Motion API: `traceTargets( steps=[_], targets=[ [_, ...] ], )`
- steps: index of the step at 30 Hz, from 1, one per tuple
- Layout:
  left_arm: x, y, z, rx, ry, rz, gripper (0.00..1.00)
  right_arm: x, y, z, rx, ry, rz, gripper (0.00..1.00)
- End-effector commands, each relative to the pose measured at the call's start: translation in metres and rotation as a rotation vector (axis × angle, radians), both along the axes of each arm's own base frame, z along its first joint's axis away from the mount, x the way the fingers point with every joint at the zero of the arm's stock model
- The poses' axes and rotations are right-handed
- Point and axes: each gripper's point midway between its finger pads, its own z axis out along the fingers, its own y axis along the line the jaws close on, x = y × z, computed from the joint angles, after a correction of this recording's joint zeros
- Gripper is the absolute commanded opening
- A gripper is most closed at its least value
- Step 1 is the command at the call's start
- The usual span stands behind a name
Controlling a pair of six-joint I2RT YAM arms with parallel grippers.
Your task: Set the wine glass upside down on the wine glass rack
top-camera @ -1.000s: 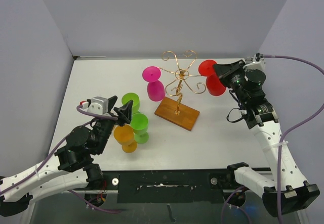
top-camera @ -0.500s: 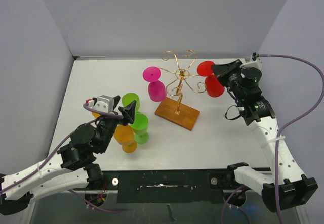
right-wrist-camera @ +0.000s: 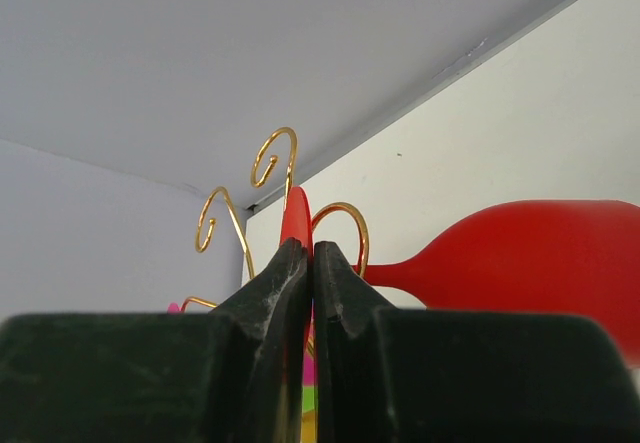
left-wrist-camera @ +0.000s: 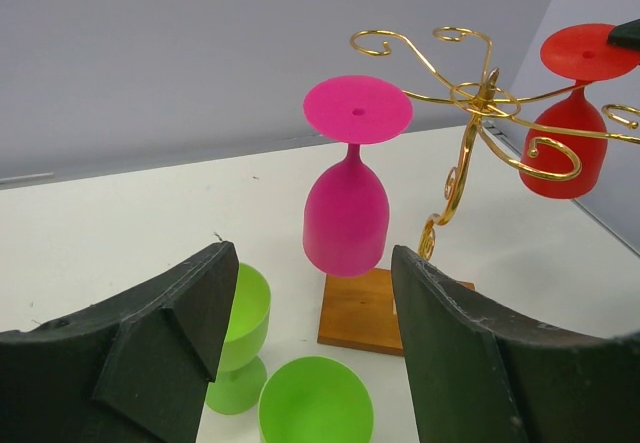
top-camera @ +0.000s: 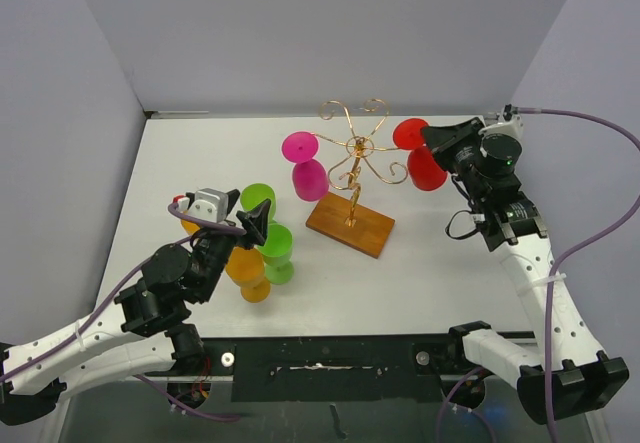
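The wine glass rack (top-camera: 356, 149) is a gold wire stand on a brown wooden base (top-camera: 350, 225); it also shows in the left wrist view (left-wrist-camera: 468, 98). A pink wine glass (top-camera: 307, 176) hangs upside down on its left arm. My right gripper (top-camera: 432, 139) is shut on the foot of a red wine glass (top-camera: 424, 170), held upside down at the rack's right arms. In the right wrist view the gripper (right-wrist-camera: 311, 253) pinches the foot's edge, with the red bowl (right-wrist-camera: 540, 253) to the right beside a gold curl. I cannot tell if the glass rests on the wire. My left gripper (top-camera: 255, 225) is open and empty.
Two green glasses (top-camera: 258, 201) (top-camera: 275, 246) and an orange glass (top-camera: 247, 268) stand upright on the white table, just under my left gripper. In the left wrist view the green glasses (left-wrist-camera: 240, 313) (left-wrist-camera: 315, 403) sit between the fingers. Grey walls enclose the back and sides.
My left gripper has shifted slightly right, over the green glasses. My right gripper and the red glass have barely moved.
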Motion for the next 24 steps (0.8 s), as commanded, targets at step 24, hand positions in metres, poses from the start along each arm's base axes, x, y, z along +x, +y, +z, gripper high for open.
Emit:
traceTargets(
  steps=[24],
  targets=[
    [-0.002,-0.004,0.022,-0.045,-0.024,-0.022,0.62,0.018,0.001,0.024,-0.018,-0.069,0.011,0.12]
  ],
)
